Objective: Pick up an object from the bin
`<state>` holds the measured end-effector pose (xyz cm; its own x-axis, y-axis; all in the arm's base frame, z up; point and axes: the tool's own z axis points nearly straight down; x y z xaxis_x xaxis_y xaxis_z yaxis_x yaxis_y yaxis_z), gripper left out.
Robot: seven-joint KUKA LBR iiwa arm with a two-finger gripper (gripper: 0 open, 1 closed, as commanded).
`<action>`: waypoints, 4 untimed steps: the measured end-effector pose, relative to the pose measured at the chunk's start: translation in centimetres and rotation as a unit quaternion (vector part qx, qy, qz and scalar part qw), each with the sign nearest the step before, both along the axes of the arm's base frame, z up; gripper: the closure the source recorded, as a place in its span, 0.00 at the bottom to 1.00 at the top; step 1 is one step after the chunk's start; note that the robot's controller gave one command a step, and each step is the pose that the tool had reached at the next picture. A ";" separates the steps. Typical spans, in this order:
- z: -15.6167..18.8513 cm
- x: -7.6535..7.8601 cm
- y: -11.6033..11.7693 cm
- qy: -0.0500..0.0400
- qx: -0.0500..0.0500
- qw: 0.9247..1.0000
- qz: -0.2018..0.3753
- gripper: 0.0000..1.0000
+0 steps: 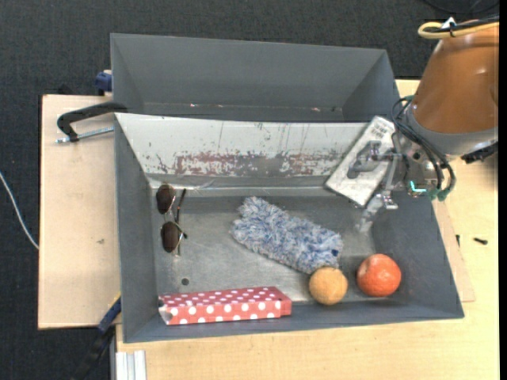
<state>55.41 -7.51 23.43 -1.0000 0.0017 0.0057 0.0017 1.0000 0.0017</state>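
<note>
Now, looking down into the grey metal bin (133,228). Watching the gripper (374,212) hanging at the middle right of the frame, just in front of the bin's scuffed back wall, with the orange-covered arm (463,77) reaching in from the upper right. Not managing to call that gripper open or closed, simply too hard to read from up here.

Spotting a red-orange round fruit (379,275) sitting on the bin floor at the lower right, directly below the gripper in the frame and apart from it. Finding a smaller yellow-orange round fruit (327,285) lying just beside it on the left. Picking out a fluffy blue-and-white cloth (285,240) stretching across the centre of the floor, its right end coming down just above the yellow-orange fruit, and sitting left of and below the gripper.

Noting a long red box with white dots (226,304) lying along the bottom of the frame, left of centre, against the near wall. Catching a pair of sunglasses (169,216) lying at the left side of the floor, well apart from the gripper.
</note>
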 end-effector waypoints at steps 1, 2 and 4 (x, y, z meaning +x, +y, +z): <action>0.4 0.2 0.0 -0.004 -0.001 1.000 0.001 0.00; -6.4 -0.7 2.8 -0.003 -0.001 1.000 0.004 0.00; -11.8 0.7 8.5 -0.004 0.000 0.996 0.087 0.00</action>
<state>56.15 1.01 11.64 -0.9851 -0.1722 -0.0019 -0.1722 0.9851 0.0008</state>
